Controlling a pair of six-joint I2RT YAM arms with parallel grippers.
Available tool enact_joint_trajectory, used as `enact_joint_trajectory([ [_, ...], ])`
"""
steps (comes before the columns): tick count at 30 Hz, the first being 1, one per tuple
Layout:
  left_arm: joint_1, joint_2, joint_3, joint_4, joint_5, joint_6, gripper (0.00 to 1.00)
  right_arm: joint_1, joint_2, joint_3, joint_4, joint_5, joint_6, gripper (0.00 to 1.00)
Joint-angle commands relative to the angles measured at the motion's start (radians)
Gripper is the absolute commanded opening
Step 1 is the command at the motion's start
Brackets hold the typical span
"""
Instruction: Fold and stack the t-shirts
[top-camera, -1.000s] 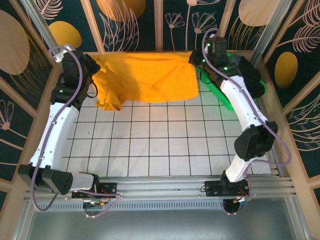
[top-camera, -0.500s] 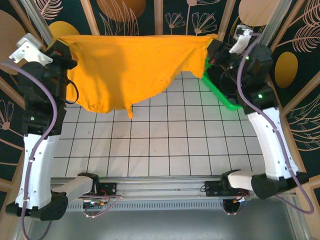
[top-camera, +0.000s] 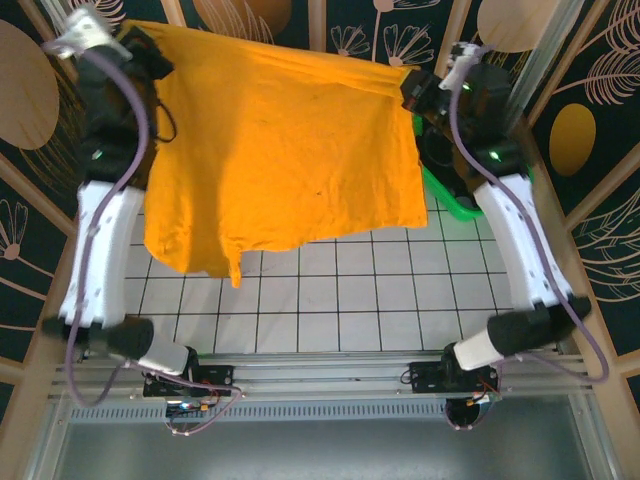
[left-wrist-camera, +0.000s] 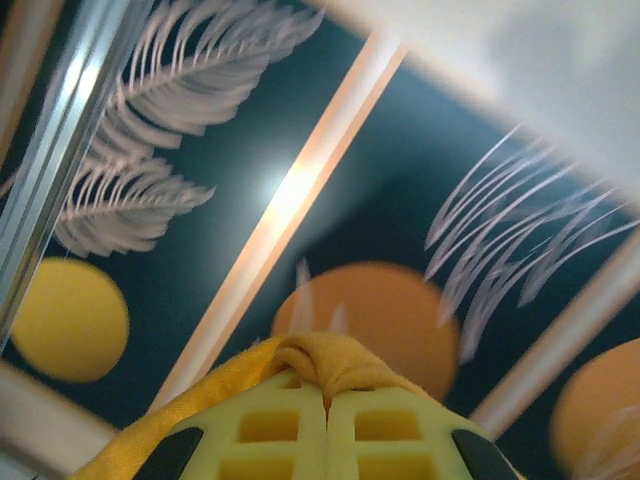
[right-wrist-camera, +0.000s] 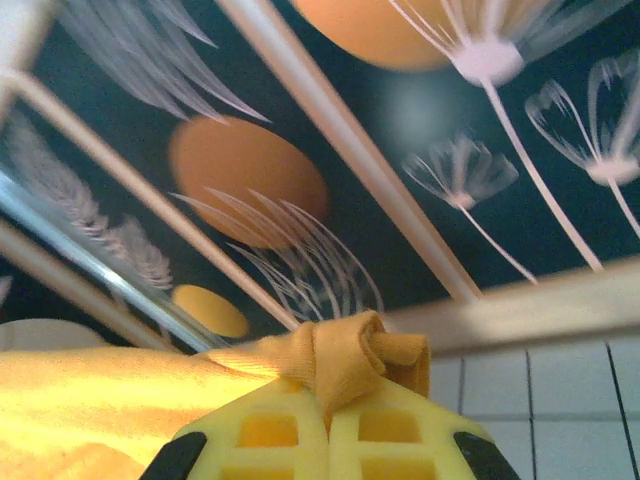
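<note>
The orange t-shirt (top-camera: 290, 150) now hangs higher, spread wide

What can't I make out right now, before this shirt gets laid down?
- Top view: the orange t-shirt hangs over the far table, hiding whatever lies there.
- Top view: the green basket sits mostly behind the right arm; contents unreadable.
- Wrist views: past the pinched corners at the left gripper and right gripper, frame edges cut the shirt off.

My white-and-black left arm (top-camera: 100, 220) stands high at the far left, its yellow-fingered left gripper (left-wrist-camera: 325, 400) pinched tight on a bunch of the mustard-orange cloth t-shirt (top-camera: 290, 150). My right arm (top-camera: 510, 230) stands a little lower, and its right gripper (right-wrist-camera: 328, 415) clamps the same shirt.
</note>
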Motion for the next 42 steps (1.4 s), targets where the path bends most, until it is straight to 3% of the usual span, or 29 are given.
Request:
enact_joint_trajectory([
  [1, 0.027, 0.262, 0.077, -0.117, -0.029, 0.049, 0.00, -0.049, 0.218, 0.066, -0.173, -0.047, 0.120, 0.00],
  [2, 0.030, 0.333, 0.114, -0.133, -0.006, 0.057, 0.00, -0.057, 0.291, 0.100, -0.202, -0.079, 0.129, 0.04],
  [3, 0.034, 0.400, 0.132, -0.133, 0.031, 0.061, 0.14, -0.065, 0.375, 0.147, -0.240, -0.101, 0.127, 0.19],
  [4, 0.039, 0.451, 0.134, -0.122, 0.071, 0.057, 0.37, -0.067, 0.443, 0.188, -0.275, -0.093, 0.118, 0.31],
  [6, 0.041, 0.552, 0.200, -0.182, 0.113, 0.033, 0.69, -0.068, 0.526, 0.226, -0.293, -0.067, 0.090, 0.48],
  [7, 0.041, 0.610, 0.270, -0.250, 0.129, 0.015, 0.76, -0.069, 0.548, 0.225, -0.291, -0.045, 0.074, 0.52],
  [9, 0.040, 0.678, 0.346, -0.346, 0.153, -0.007, 0.83, -0.070, 0.558, 0.199, -0.297, -0.012, 0.052, 0.56],
  [12, 0.040, 0.630, 0.245, -0.374, 0.141, -0.020, 0.84, -0.066, 0.501, 0.053, -0.273, 0.033, 0.033, 0.57],
  [18, 0.035, 0.316, -0.256, -0.268, 0.224, -0.133, 0.82, -0.016, 0.276, -0.378, -0.219, 0.182, -0.013, 0.56],
  [22, 0.035, 0.137, -0.531, -0.232, 0.268, -0.194, 0.79, -0.013, 0.210, -0.563, -0.209, 0.223, -0.049, 0.56],
  [27, 0.035, -0.003, -0.690, -0.264, 0.248, -0.227, 0.79, -0.022, 0.293, -0.507, -0.220, 0.300, -0.155, 0.58],
  [32, 0.035, -0.038, -0.734, -0.289, 0.213, -0.242, 0.79, -0.032, 0.444, -0.417, -0.260, 0.306, -0.187, 0.57],
  [42, 0.035, -0.089, -0.804, -0.318, 0.210, -0.272, 0.78, -0.016, 0.490, -0.444, -0.275, 0.294, -0.143, 0.49],
])
